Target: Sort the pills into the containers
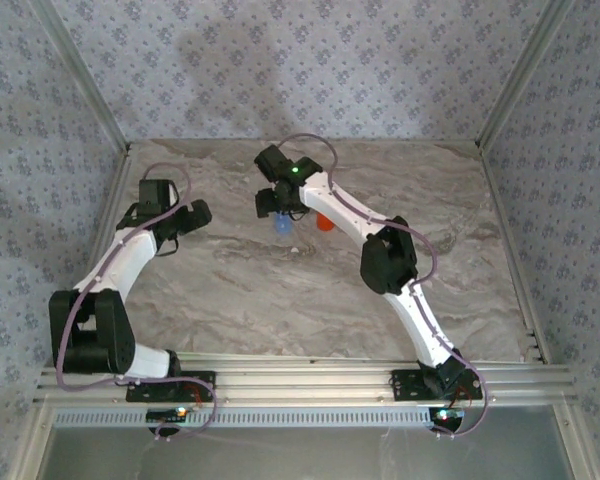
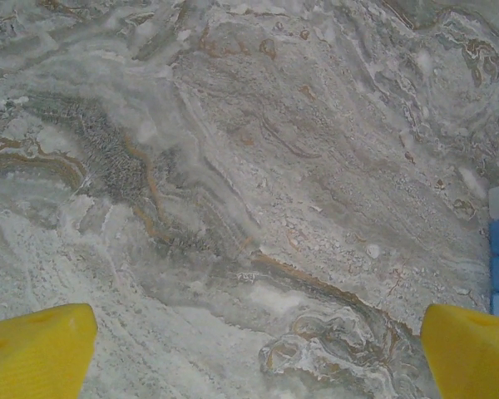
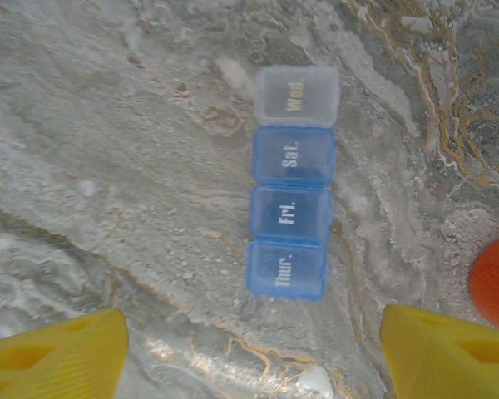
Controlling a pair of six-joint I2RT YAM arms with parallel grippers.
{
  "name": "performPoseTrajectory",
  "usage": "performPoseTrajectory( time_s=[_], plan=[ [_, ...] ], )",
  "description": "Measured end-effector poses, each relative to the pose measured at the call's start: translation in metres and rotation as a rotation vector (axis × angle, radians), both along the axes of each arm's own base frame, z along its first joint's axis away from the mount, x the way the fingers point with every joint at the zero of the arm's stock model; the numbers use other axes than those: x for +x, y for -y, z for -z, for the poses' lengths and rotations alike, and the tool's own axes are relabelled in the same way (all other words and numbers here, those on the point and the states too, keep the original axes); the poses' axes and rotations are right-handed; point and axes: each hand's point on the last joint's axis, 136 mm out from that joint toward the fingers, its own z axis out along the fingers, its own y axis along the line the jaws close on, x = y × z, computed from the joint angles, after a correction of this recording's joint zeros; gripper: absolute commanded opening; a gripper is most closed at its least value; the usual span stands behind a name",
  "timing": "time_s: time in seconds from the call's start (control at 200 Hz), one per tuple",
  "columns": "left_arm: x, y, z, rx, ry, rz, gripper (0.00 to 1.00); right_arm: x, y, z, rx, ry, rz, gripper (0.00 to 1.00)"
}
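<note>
my right arm reaches from its base at the near edge up and to the left, elbow bent. my right gripper (image 3: 249, 357) hangs over the middle of the far half of the table (image 1: 230, 300), pointing down. its yellow fingers (image 3: 54, 353) are spread wide, with bare marble between them, holding nothing. my left arm is folded back on itself at the left side. my left gripper (image 2: 254, 357) also looks down at the marble, fingers even wider apart and empty.

the pill box (image 3: 289, 216) lies flat on the table just ahead of my right gripper, roughly midway between the two fingers. it is a strip of four lidded cells in a row, and its long axis runs straight away from the gripper. the blue "thur." cell is nearest, then blue "fri." and "sat.", then a pale clear "wed." cell at the far end. the lettering reads along the strip, and the lids are down as far as i can tell. from my left wrist one end of the strip peeps in at the right edge, the pale cell above the blue ones.

the orange bottle (image 3: 495, 278) stands to the right of the strip, near it but apart. i see it from the top as a round disc cut by the picture's edge, just beyond my right-hand finger.
</note>
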Motion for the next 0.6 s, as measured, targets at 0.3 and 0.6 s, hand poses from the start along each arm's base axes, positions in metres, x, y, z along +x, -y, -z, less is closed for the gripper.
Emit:
performPoseTrajectory(
  time_s=[0.3,0.6],
  plan=[
    [0.003,0.003,0.002,-0.012,-0.011,0.007,1.00,0.013,0.008,0.036,-0.032,-0.032,0.019,0.78],
    [0.003,0.005,0.000,-0.022,-0.012,0.008,1.00,0.027,0.002,0.050,-0.026,-0.001,-0.008,0.78]
  ],
)
